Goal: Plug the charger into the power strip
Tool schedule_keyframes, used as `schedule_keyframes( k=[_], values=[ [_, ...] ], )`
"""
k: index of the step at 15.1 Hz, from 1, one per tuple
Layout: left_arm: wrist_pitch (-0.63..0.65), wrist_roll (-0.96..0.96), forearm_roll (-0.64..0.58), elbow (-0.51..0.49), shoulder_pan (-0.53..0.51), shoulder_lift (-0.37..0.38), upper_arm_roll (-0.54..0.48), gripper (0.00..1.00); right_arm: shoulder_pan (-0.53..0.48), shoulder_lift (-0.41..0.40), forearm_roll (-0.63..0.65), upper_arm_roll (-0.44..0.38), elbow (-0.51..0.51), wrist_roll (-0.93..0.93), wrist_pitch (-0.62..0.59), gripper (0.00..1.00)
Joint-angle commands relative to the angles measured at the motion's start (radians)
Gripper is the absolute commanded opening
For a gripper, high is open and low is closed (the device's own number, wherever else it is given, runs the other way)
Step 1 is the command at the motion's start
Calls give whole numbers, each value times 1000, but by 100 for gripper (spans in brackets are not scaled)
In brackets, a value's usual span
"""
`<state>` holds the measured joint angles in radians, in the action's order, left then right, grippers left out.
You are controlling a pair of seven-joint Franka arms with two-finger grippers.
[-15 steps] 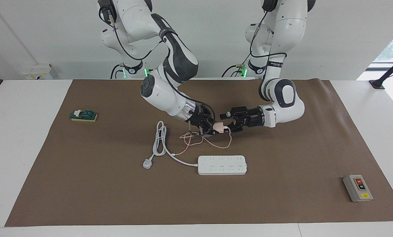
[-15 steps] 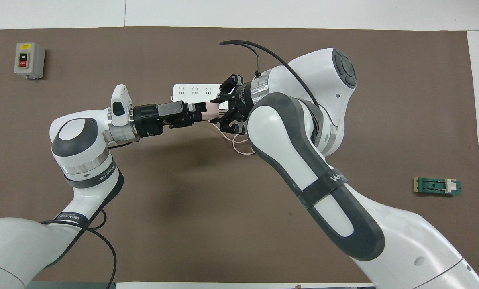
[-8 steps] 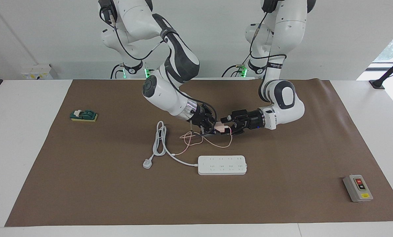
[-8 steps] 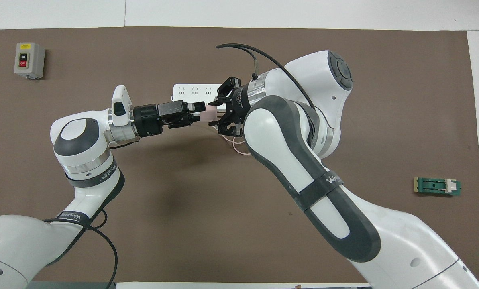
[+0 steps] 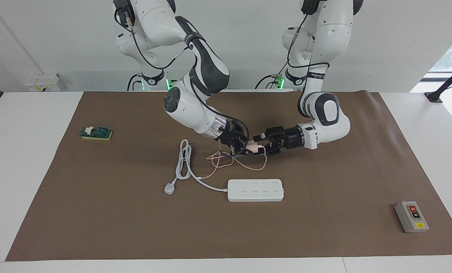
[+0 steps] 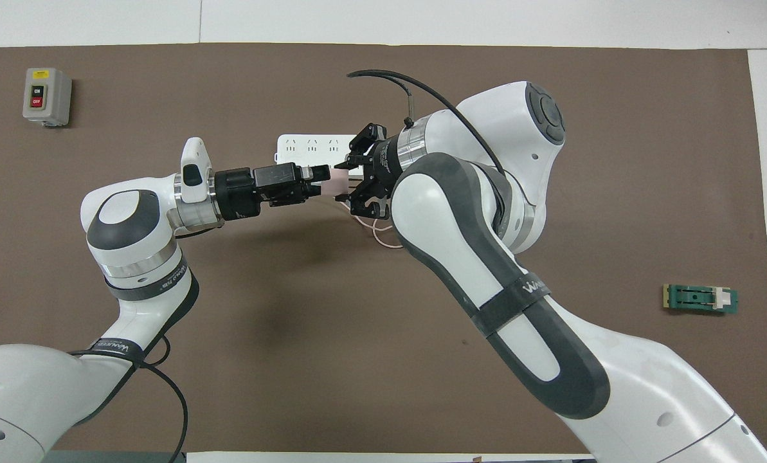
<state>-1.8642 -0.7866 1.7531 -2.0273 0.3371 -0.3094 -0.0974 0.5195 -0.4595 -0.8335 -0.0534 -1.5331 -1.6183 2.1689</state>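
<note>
Charger: we've got the pink cube (image 5: 252,146) up in the air between the two grippers, above the mat (image 5: 324,227) and closer to the robots than the power strip, with none of it in a socket.
Cable: its thin pink cable (image 5: 241,163) hangs down and loops on the mat between the grippers and the strip.
Right gripper: our right gripper (image 5: 242,148) is pinched tight on one end of the charger.
Left gripper: our left gripper (image 5: 262,146) has come in from the other end with its fingers spread as wide as they go around the cube; we cannot tell whether they are pressing on it.
Power strip: one white strip (image 5: 255,190) lies flat on the mat, every socket we can see free; its thick white cord (image 5: 186,167) coils off toward the right arm's end and finishes in a white plug (image 5: 169,188).
Progress: we judge the charger lifted and mid hand-over; the carry to the strip, the lining up and the push into a socket are all left.
Count: one charger, one strip, two arms, one grey button box (image 5: 411,216), one green block (image 5: 96,133).
</note>
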Motion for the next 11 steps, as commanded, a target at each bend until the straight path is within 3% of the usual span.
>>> schedule_keyframes(
  k=[1, 5, 6, 9, 10, 11],
  values=[
    [-6, -13, -26, 6, 5, -4, -10, 94, -1, 5, 2, 1, -13, 0, 14, 0],
    [-3, -13, -35, 13, 7, -4, -10, 70, -1, 10, 2, 0, -25, 17, 16, 0],
    [-1, -13, -40, 16, 7, -5, -10, 58, -1, 10, 2, 0, -25, 17, 17, 0],
    [0, -42, -61, 25, 7, -8, -10, 7, -1, 10, 2, 1, -25, 17, 19, 0],
    [0, -43, -61, 27, 5, -11, -10, 0, -1, 10, 2, 0, -25, 17, 17, 0],
    [0, -43, -61, 33, 5, -11, -10, 0, -1, 10, 2, 0, -25, 17, 19, 0]
  ],
)
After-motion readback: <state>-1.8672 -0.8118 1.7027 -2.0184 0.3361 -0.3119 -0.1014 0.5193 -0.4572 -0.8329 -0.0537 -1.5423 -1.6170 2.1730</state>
